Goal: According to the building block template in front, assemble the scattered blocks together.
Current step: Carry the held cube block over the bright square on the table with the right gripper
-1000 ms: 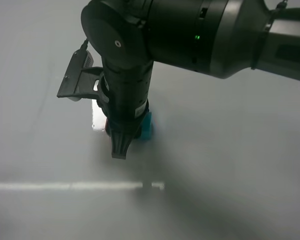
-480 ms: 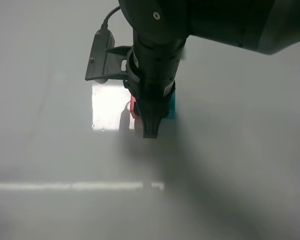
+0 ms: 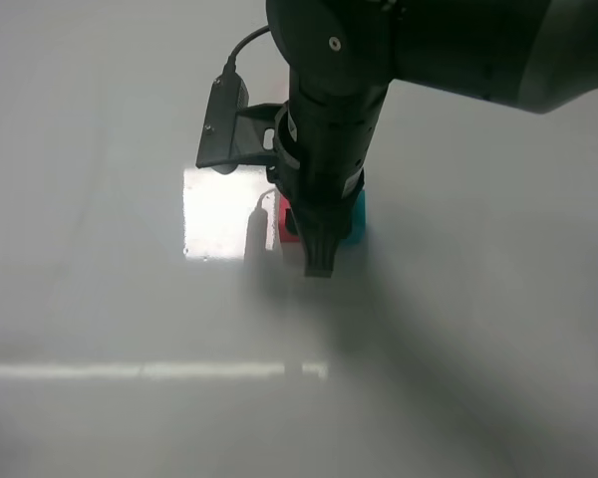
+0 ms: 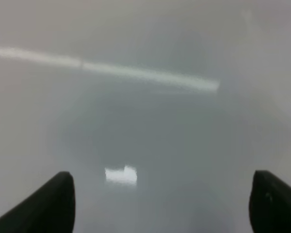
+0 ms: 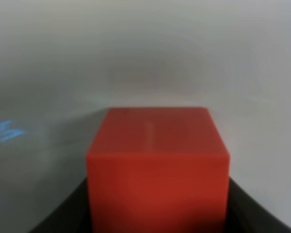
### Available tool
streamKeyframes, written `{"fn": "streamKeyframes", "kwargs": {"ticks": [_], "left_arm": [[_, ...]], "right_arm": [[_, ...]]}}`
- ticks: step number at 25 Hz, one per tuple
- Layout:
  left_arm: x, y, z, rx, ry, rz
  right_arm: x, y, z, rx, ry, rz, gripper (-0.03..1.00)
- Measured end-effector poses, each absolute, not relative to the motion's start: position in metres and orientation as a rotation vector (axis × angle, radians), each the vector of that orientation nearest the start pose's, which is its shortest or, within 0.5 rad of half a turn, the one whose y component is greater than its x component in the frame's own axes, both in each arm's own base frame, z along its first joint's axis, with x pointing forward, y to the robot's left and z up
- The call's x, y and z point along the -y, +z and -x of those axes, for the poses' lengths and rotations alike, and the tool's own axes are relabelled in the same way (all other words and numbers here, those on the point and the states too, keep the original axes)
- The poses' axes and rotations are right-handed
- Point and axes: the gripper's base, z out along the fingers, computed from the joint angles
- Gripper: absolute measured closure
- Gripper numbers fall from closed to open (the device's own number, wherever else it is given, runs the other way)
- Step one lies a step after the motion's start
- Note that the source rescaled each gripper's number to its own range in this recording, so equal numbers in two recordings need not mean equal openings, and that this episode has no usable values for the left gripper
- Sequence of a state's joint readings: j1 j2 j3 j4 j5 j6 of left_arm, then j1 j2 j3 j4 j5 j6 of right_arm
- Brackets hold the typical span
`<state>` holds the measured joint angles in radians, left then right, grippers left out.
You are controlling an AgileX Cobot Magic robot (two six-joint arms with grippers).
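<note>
Red cube [image 5: 157,170] clamped between fingers of right gripper [image 3: 319,257], above grey table [image 3: 100,299]. Teal cube [image 3: 357,217] peeks out just beside gripper, on far side from red. Left gripper [image 4: 166,201] spread wide.

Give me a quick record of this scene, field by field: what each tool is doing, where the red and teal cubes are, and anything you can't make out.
right tool: points down, shut on the red cube
teal cube: only an edge shows in the high view, beside the right arm, opposite a red sliver
red-teal contact: cannot tell, the arm hides the gap
left tool: open, holding nothing, over the table
</note>
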<state>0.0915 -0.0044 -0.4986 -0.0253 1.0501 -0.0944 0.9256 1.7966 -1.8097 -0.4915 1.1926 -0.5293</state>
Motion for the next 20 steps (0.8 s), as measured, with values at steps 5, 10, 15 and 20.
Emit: {"fn": "streamKeyframes", "kwargs": {"ticks": [5,10,15,20], "left_arm": [[0.0024,0.2777,0.0048,-2.022,-0.032,0.187],[0.0024,0.2777,0.0048,-2.022,-0.032,0.187],[0.0024,0.2777,0.0048,-2.022,-0.032,0.187],[0.0024,0.2777,0.0048,-2.022,-0.032,0.187]], "right_arm": [[-0.2871,0.3659,-0.266,-1.829,-0.513,1.754,0.96],[-0.2874,0.366,-0.2661,-1.833,-0.508,1.744,0.96],[-0.2882,0.3664,-0.2665,-1.824,-0.503,1.738,0.96],[-0.2891,0.3669,-0.2669,-1.814,-0.497,1.733,0.96]]}}
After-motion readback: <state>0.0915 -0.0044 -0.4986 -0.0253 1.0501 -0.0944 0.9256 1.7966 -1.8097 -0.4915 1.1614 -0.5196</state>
